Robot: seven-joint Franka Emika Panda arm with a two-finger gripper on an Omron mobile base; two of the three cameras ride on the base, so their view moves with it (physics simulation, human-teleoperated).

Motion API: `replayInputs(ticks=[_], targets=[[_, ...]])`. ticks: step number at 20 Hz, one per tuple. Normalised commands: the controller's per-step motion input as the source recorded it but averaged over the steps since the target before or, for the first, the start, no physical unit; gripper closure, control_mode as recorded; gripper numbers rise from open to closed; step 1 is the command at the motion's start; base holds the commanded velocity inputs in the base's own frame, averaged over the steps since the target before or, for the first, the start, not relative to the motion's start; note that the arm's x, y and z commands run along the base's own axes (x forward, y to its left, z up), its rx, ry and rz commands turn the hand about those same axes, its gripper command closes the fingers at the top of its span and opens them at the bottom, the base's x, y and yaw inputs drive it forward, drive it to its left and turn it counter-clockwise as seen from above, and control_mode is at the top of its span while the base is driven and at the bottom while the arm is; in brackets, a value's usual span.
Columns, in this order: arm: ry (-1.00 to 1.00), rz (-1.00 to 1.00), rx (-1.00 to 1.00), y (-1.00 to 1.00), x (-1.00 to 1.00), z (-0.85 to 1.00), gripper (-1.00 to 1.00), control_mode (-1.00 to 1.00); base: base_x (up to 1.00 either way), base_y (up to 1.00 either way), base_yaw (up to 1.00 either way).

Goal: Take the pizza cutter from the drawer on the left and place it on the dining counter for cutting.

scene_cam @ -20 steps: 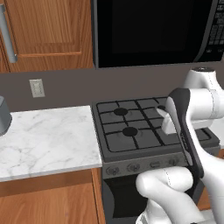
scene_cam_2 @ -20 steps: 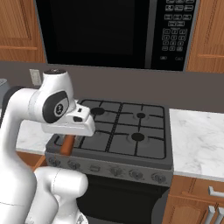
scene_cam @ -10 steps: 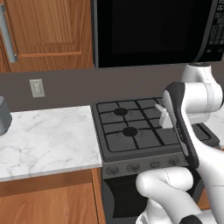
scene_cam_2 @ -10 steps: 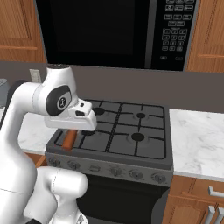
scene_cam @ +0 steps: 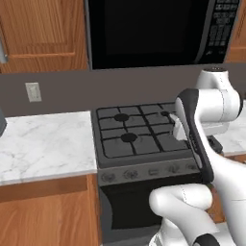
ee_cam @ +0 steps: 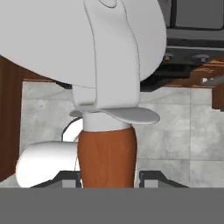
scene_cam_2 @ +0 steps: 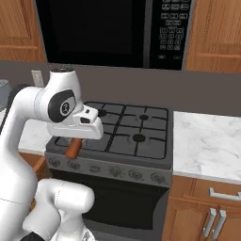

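The pizza cutter (ee_cam: pixel 107 157) fills the middle of the hand view: a reddish-brown handle with a pale metal neck and blade reaching away from it. My gripper (ee_cam: pixel 109 177) is shut on that handle, a dark fingertip on each side. In the right base view the gripper (scene_cam_2: pixel 75 143) hangs over the front left edge of the black gas stove (scene_cam_2: pixel 127 132), and the pizza cutter's handle (scene_cam_2: pixel 73 149) pokes out below it. From the left base view my hand (scene_cam: pixel 180 127) sits over the stove's right side. The open drawer is in view below the worktop left of the stove; the dining counter is out of view.
Marble worktops flank the stove (scene_cam: pixel 139 139), one to its left (scene_cam: pixel 43 144) and one to its right (scene_cam_2: pixel 207 146). A black microwave (scene_cam_2: pixel 108 30) hangs above. Wooden cabinet fronts with silver handles (scene_cam_2: pixel 221 207) stand low on the right. Grey tiled floor (ee_cam: pixel 175 140) lies under the hand.
The arm has turned slightly, carrying the hand and the held cutter a little up and sideways along the stove's front. The grip has not changed.
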Motion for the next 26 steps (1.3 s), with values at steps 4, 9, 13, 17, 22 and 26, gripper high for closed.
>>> replayInputs(ticks=[4,9,13,17,22,26], targets=[[0.00,0.00,0.00,0.00,0.00,0.00,1.00,1.00,-0.98,-0.99,0.30],[0.00,0.00,0.00,0.00,0.00,0.00,1.00,1.00,-0.58,-0.37,0.84],[0.00,0.00,0.00,0.00,0.00,0.00,1.00,1.00,-0.13,0.00,1.00],[0.00,0.00,0.00,0.00,0.00,0.00,1.00,1.00,-0.14,0.00,1.00],[0.00,0.00,0.00,0.00,0.00,0.00,1.00,1.00,-0.14,0.00,1.00],[0.00,0.00,0.00,0.00,0.00,0.00,1.00,1.00,-0.11,0.00,1.00]])
